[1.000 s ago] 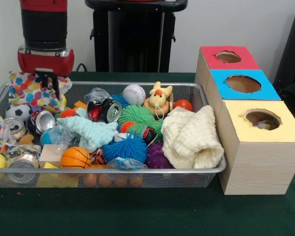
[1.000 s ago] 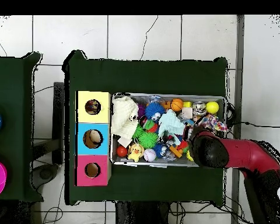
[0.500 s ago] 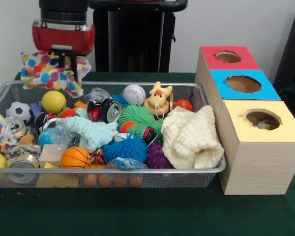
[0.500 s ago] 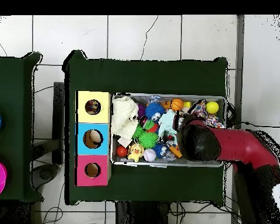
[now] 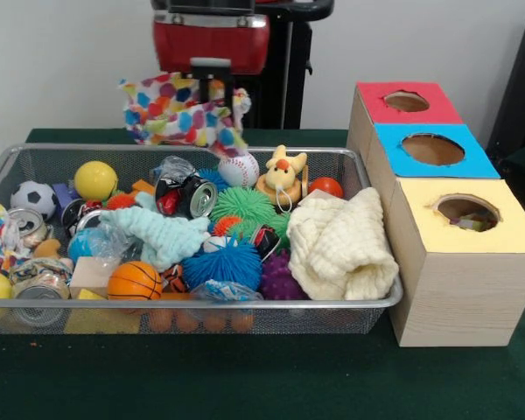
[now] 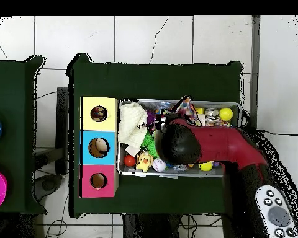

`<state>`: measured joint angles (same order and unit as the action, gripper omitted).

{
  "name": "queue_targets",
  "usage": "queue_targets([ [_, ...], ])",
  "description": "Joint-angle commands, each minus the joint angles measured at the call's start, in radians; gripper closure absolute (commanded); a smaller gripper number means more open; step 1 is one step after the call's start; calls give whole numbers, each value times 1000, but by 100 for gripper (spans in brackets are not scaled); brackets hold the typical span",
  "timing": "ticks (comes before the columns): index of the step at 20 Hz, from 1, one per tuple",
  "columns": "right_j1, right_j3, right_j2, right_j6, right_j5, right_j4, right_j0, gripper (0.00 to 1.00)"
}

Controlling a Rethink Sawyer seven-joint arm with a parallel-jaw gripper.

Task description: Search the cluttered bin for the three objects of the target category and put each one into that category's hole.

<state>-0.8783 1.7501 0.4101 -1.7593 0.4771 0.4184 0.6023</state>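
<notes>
A spotted multicoloured cloth [image 5: 179,114] hangs in the air above the front half of the wire bin [image 5: 201,304], with my gripper [image 5: 212,86] shut on its top edge. In the overhead view the arm's head [image 6: 179,144] covers the gripper, and the cloth [image 6: 184,109] sticks out beyond it over the bin. To the right of the bin stands the wooden box with a yellow hole [image 5: 466,212] nearest, a blue hole [image 5: 432,149] in the middle and a red hole [image 5: 406,101] farthest. A cream cloth [image 5: 339,241] and a pale teal cloth [image 5: 162,234] lie in the bin.
The bin holds several balls, crushed cans [image 5: 192,197], spiky rubber balls [image 5: 223,262], a yellow ball [image 5: 95,179], a baseball [image 5: 240,168] and a duck toy [image 5: 282,178]. The box [image 6: 99,147] stands against the bin's end.
The gripper has lifted the spotted cloth out of the bin's left end and carried it to the right and higher. A yellow ball that lay under it now shows.
</notes>
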Motion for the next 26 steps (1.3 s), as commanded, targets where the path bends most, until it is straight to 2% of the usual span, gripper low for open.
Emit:
queue_targets([
  [1, 9, -12, -63, -185, 135, -66, -118, 100],
  [10, 72, -76, -154, -244, 97, -131, -275, 100],
  [16, 121, -97, -202, -277, 26, -187, -361, 100],
  [22, 173, -115, -240, -277, -56, -233, -407, 100],
  [26, 195, -82, -239, -282, -139, -277, -419, 100],
])
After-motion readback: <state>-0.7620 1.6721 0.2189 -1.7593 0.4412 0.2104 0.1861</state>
